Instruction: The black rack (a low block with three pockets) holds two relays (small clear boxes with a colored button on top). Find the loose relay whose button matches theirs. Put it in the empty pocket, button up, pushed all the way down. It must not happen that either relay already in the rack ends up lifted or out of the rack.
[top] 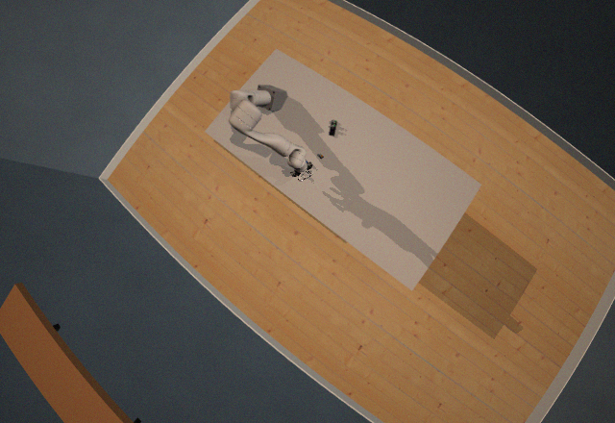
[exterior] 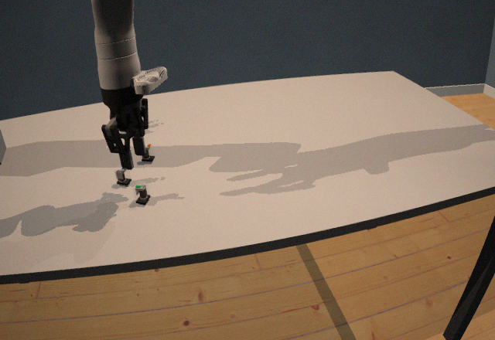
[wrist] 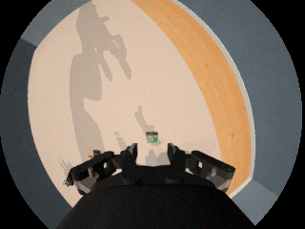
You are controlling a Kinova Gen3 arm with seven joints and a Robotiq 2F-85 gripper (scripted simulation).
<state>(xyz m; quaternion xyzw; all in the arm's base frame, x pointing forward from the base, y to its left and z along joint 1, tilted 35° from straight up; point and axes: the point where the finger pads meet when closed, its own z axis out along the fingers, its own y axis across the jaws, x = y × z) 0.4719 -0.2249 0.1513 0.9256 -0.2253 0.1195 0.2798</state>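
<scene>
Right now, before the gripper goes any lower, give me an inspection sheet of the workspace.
Surface: pale table with a dark edge, crossed by the arm's shadows.
Job's things: black rack, some green at one end, too small to read further; three loose relays stand upright, green button, blue button, orange button.
Clutter: nothing seen.
Gripper: gripper partly open, holding nothing, pointing down over the green relay.
Cables: nothing seen.
Surroundings: wood floor, dark blue walls, dark table leg.
</scene>
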